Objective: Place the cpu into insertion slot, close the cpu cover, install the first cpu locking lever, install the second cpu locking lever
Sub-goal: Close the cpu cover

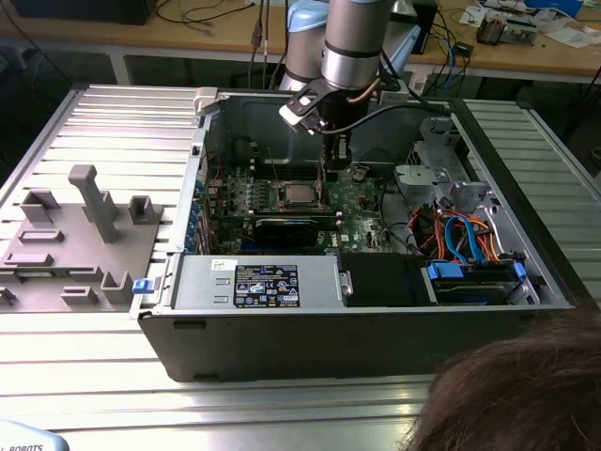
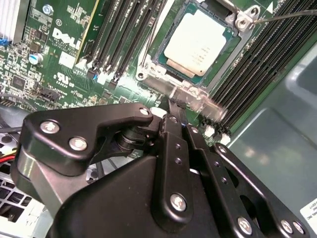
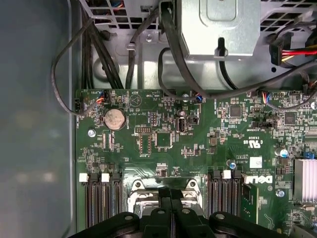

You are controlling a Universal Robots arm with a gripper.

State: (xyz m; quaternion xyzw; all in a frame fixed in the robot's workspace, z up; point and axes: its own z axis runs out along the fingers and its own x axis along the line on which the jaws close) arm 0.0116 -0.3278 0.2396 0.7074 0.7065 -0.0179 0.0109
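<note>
The gripper (image 2: 174, 106), fingers pressed together on nothing, points down at the edge of the slot (image 2: 148, 69), where the cpu (image 2: 198, 42) already sits flat inside the cover (image 2: 190, 95) frame, and it's closed, I'd say, to make one narrow pushing tip.

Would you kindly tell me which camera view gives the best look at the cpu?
The second wrist view: the cpu sits large there, its silver top plainly seen. In the exterior view it is a small pale square. In the first wrist view the hand stands in front of it.
</note>
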